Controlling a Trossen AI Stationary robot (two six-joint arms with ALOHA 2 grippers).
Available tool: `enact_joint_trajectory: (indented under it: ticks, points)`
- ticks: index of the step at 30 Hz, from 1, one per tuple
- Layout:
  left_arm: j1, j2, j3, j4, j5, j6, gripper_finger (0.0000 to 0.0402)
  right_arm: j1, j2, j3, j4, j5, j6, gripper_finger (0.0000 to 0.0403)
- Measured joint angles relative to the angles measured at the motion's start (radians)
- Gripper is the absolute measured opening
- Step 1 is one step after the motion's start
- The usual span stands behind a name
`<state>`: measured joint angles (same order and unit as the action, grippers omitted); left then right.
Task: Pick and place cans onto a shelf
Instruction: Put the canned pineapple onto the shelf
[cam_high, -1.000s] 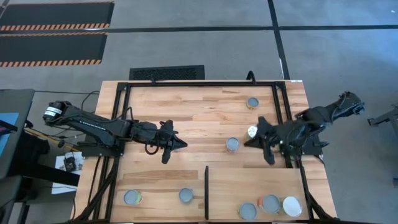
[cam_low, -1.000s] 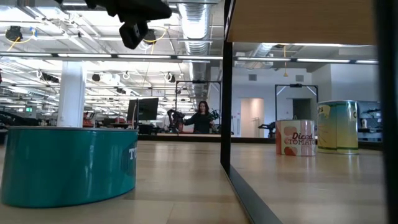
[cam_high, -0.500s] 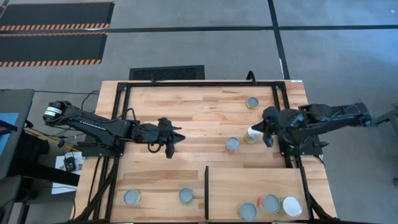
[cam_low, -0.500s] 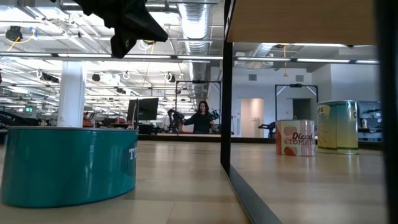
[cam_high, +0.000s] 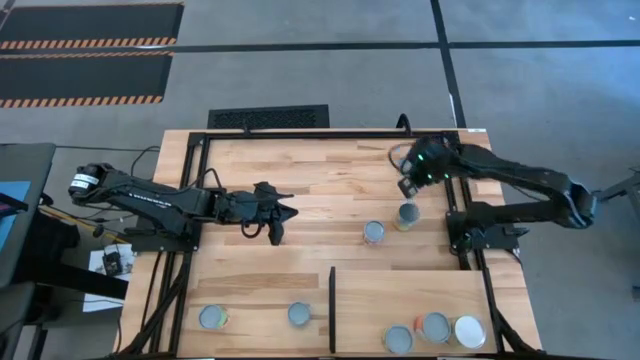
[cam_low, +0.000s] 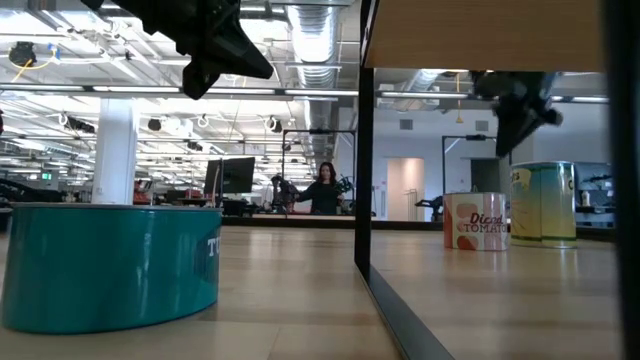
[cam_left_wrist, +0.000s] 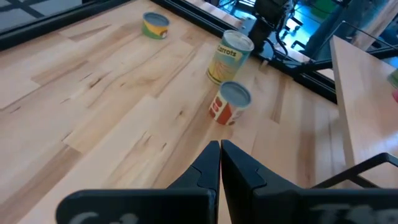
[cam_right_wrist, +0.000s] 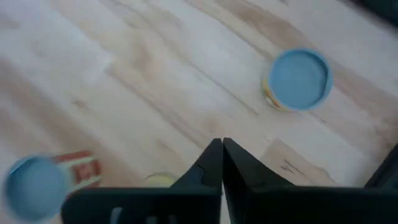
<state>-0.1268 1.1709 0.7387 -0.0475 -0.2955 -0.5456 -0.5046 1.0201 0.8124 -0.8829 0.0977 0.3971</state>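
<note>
High view: right end effector (cam_high: 412, 184) fingers together, empty, above far yellow can (cam_high: 406, 165); rigid, slick metal, probably light; grip across sidewall.

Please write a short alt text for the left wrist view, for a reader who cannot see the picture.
The left gripper, its two dark fingers shut and empty, points across a pale wooden table toward a red-labelled can. Just beyond it stands a taller yellow can labelled Carrots, and a low yellow-green tin sits farther off, apart from both.
</note>
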Motion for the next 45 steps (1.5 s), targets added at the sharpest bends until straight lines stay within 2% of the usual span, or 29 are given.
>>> enact_joint_trajectory:
  ticks: [4,11,16,19,22,24,28,33,39,43,45]
  points:
    - [0.000,0.000,0.000,-0.001,0.001,0.001,0.0000,-0.112,0.132,0.000,0.039,-0.058,-0.033,0.0086]
    - [0.000,0.000,0.000,-0.010,0.001,0.002,0.0000,-0.182,0.261,0.000,0.127,-0.043,-0.048,0.0195]
    - [0.000,0.000,0.000,-0.019,0.001,0.002,0.0000,-0.191,0.294,0.001,0.165,0.026,-0.044,0.0217]
    - [0.000,0.000,0.000,-0.020,0.001,0.002,0.0000,-0.174,0.287,0.001,0.166,0.040,-0.074,0.0206]
    - [0.000,0.000,0.000,-0.025,0.001,0.002,0.0000,-0.151,0.256,0.001,0.168,0.043,-0.093,0.0171]
    - [0.000,0.000,0.000,-0.025,0.001,0.001,0.0000,-0.153,0.245,0.001,0.172,0.079,-0.093,0.0130]
    - [0.006,0.000,0.000,-0.052,-0.025,-0.024,0.0000,-0.192,0.250,0.001,0.182,0.141,-0.060,0.0021]
    - [0.026,0.000,-0.001,-0.110,-0.043,-0.068,0.0000,-0.191,0.296,0.001,0.233,0.181,0.080,0.0011]
    - [0.032,0.000,-0.001,-0.122,-0.042,-0.087,0.0000,-0.146,0.336,0.001,0.236,0.286,0.204,0.0006]
    - [0.032,0.000,-0.001,-0.122,-0.042,-0.087,0.0000,-0.153,0.359,-0.014,0.253,0.287,0.236,0.0004]
    - [0.032,0.000,-0.001,-0.122,-0.042,-0.087,0.0000,-0.156,0.365,-0.048,0.280,0.256,0.259,0.0004]
